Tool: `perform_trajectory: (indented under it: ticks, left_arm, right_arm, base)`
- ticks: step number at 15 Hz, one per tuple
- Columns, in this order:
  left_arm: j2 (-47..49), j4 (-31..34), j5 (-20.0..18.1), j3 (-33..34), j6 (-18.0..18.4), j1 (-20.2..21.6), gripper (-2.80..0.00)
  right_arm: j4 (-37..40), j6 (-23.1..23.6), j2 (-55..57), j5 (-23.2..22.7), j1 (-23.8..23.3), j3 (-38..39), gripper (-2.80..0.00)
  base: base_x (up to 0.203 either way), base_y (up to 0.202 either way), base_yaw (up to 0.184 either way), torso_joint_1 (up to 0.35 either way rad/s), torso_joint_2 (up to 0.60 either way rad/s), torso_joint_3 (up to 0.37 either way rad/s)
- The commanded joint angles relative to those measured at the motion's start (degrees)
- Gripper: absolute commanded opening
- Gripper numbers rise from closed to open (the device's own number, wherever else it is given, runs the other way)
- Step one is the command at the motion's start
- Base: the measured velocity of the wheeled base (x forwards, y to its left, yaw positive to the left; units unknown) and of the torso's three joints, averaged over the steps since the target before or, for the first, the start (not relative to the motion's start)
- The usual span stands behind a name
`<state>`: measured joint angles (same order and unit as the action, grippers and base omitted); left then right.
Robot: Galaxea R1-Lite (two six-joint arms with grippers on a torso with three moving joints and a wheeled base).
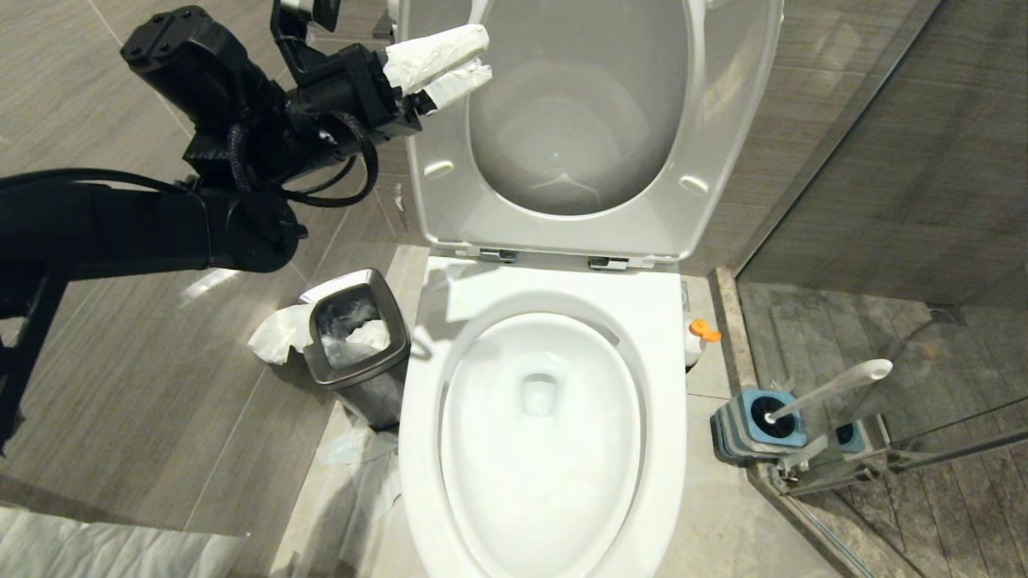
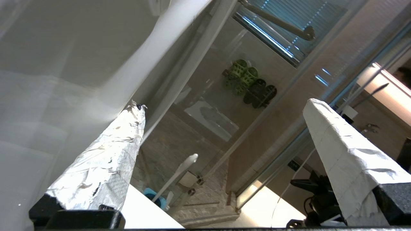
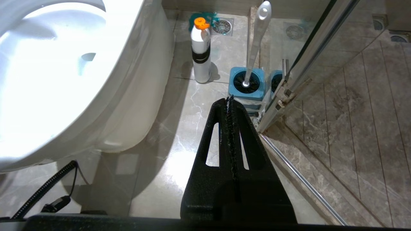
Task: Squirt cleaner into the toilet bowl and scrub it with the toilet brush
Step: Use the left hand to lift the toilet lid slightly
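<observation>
White-wrapped left gripper (image 1: 464, 58) (raised) — fingers (image 1: 434, 50) apart

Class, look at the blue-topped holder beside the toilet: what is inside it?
The toilet brush stands in the blue-topped holder, white handle leaning out. Black bristles fill the opening; how far down the head reaches is hidden by the holder's walls.

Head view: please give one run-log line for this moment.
left end effector: open, by raised seat | right end effector: shut, idle | brush: in holder | bowl: untouched
</observation>
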<state>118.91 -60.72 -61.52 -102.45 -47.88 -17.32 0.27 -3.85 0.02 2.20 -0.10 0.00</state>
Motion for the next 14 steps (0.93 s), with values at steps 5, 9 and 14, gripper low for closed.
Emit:
perform_trajectory:
  ticks: [5, 9, 14]
  left_arm:
    - [1.88, 4.87, 1.14, -4.76, 0.16, 0.97, 0.0]
    - [4.84, 8.21, 3.41, -9.06, 3.98, 0.89, 0.0]
    - [7.47, 8.95, 4.59, -9.12, 11.4, 0.8, 0.0]
  right_arm:
    - [0.0, -0.01, -0.02, -0.01, 0.01, 0.0, -2.8]
    - [0.0, -0.01, -0.02, -0.01, 0.01, 0.0, -2.8]
    - [0.0, -0.01, -0.02, -0.01, 0.01, 0.0, -2.8]
  base:
    - [0.0, 0.0, 0.0, 0.0, 0.0, 0.0]
    - [0.0, 0.0, 0.0, 0.0, 0.0, 0.0]
    - [0.0, 0.0, 0.0, 0.0, 0.0, 0.0]
